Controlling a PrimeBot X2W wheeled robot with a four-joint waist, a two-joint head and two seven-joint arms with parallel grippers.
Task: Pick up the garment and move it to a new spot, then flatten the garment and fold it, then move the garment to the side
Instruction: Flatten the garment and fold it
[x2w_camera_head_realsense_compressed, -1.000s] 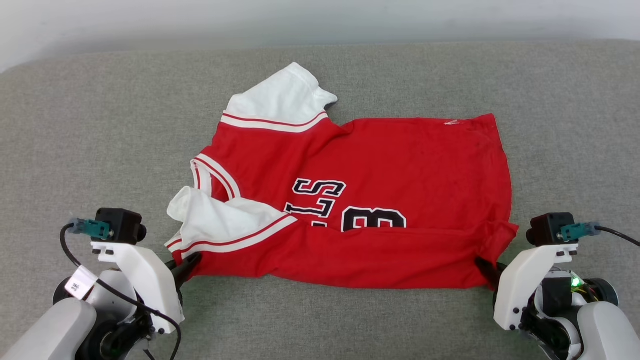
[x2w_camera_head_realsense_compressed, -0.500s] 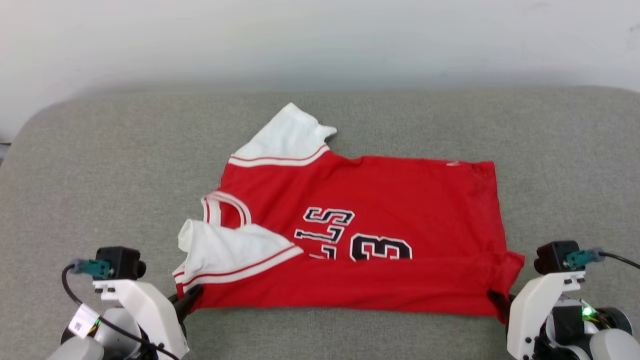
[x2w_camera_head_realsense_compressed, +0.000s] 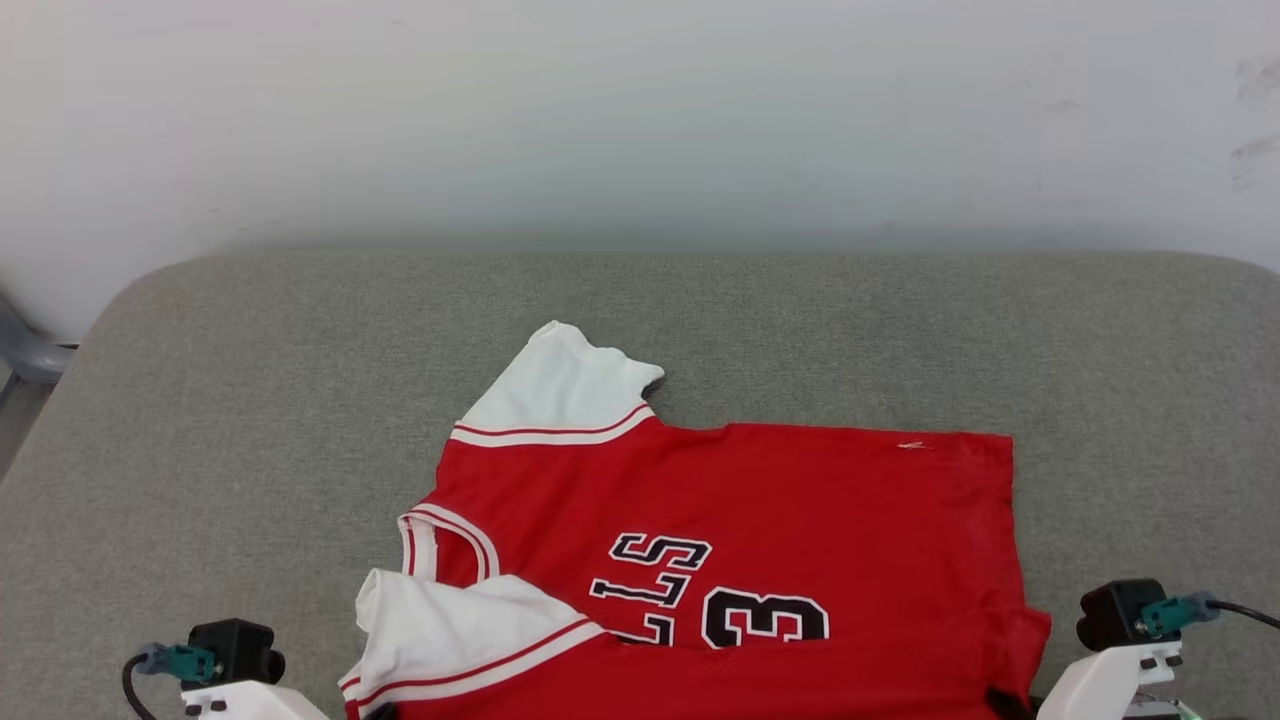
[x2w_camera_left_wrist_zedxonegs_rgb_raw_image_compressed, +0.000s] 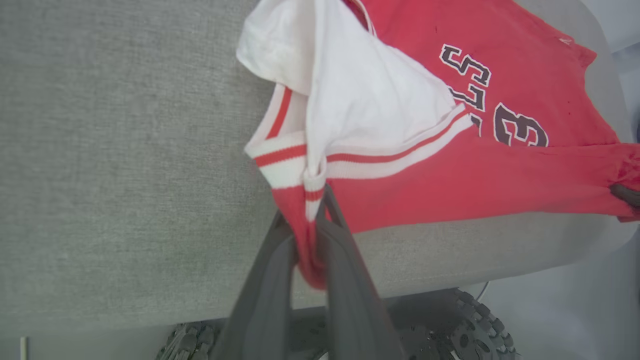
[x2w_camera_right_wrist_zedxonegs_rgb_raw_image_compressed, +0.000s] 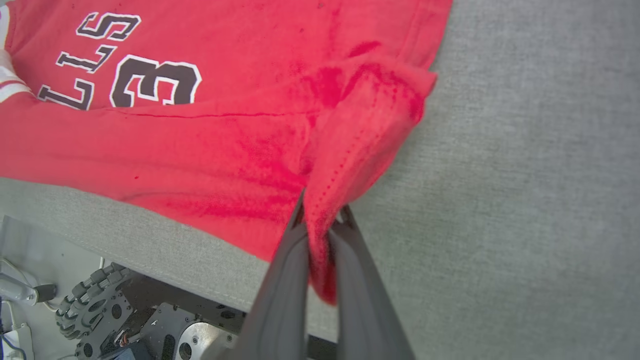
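A bright red garment with white sleeve panels and red-and-white striped trim lies spread on a grey padded surface before a pale wall, with its near side at the surface's front edge. Black lettering outlined in white reads "LLS" beside a "3"; a fold hides the rest. The left gripper is clenched on the striped sleeve corner. The right gripper is clenched on the red corner at the opposite end.
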